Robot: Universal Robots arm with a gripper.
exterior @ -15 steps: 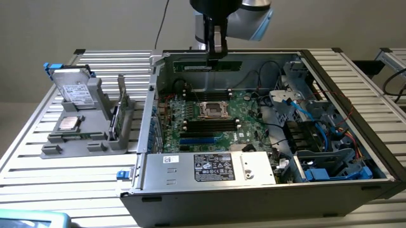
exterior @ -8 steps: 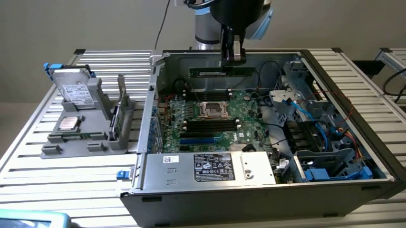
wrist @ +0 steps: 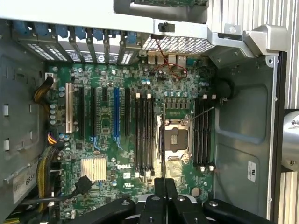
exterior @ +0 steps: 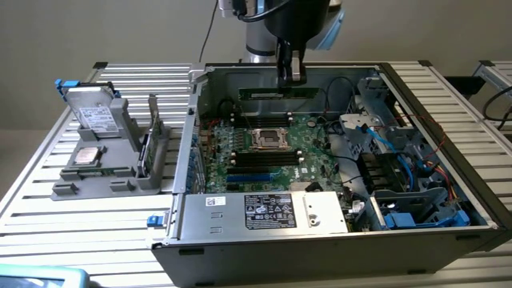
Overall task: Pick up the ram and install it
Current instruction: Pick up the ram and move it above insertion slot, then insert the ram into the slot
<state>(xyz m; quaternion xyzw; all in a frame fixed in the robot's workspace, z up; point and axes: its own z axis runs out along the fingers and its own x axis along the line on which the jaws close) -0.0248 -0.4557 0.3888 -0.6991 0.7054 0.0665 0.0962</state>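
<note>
The ram (exterior: 264, 93) is a thin dark-green stick held level and lengthwise above the far end of the motherboard (exterior: 316, 141), inside the open computer case (exterior: 448, 156). My gripper (exterior: 289, 84) comes down from above and is shut on the ram's upper edge near its middle. The stick hangs just over the far black memory slots (exterior: 276, 114), beyond the CPU socket (exterior: 270, 139); whether it touches them I cannot tell. In the wrist view my gripper (wrist: 161, 189) has its black fingers (wrist: 154, 205) pressed together, looking down on the memory slots (wrist: 144, 135) and socket (wrist: 177, 137).
A grey holder (exterior: 120, 174) on the exterior view's left carries a silver drive (exterior: 95, 114) and a small square chip (exterior: 86, 156). The power supply (exterior: 264, 210) fills the case's near side. Blue cables (exterior: 400, 168) and a drive cage crowd the exterior view's right.
</note>
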